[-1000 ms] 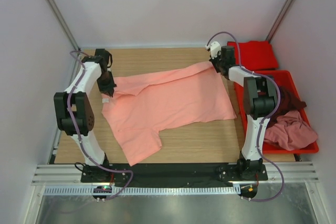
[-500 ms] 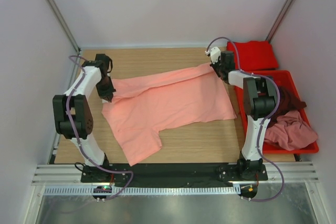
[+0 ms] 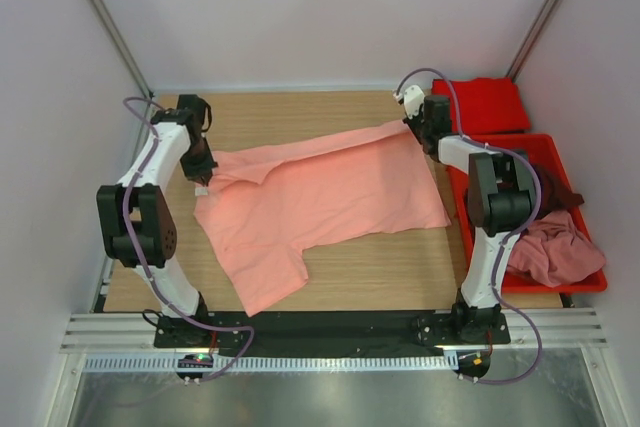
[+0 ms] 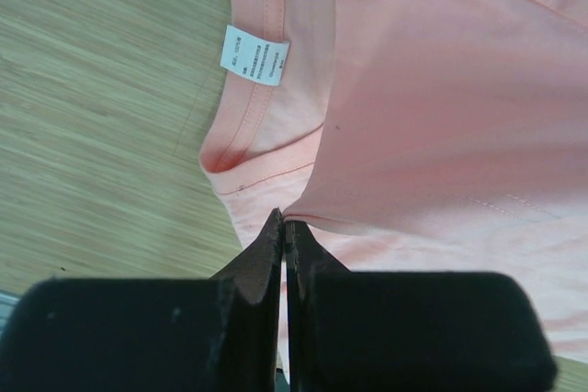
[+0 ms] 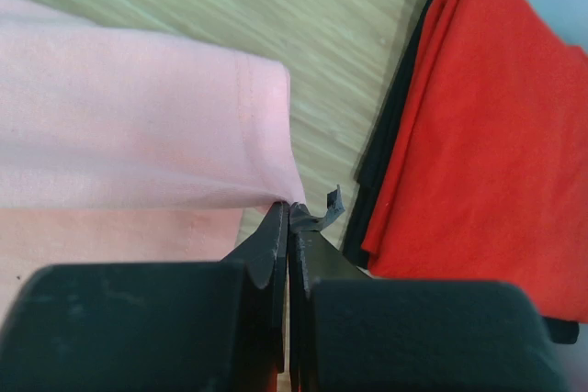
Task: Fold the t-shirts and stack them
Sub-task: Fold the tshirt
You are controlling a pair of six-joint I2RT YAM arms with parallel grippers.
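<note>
Right edge of tabletop [image 3: 370,277], near end: red plastic bin [image 3: 585,287]. Inside, nearest: dusty pink t-shirt [image 3: 550,252], crumpled. Beyond it in same bin: dark maroon t-shirt [image 3: 562,194], largely hidden behind right arm [image 3: 495,197], shape hard to make out.

Mid tabletop: salmon-pink t-shirt [image 3: 330,192], spread mostly flat, one sleeve reaching toward near edge, left of centre. Collar at left end, white label [image 4: 254,55] showing inside it; print too small to read.

Left gripper [image 4: 283,227]: clamped tight, no gap between jaws, pinching salmon-pink t-shirt edge just beside collar, toward left edge of tabletop. Pinch point itself covered by fingers in left wrist view.

Right gripper [image 5: 289,213]: clenched likewise, gripping far right corner of same shirt, cloth drawn up into a raised fold off the wood.

Far right corner: bright red t-shirt [image 3: 485,105], folded, apart from the salmon one. Dark layer [image 5: 390,135] under it in right wrist view, partly cut off by frame edge; cannot tell what.
</note>
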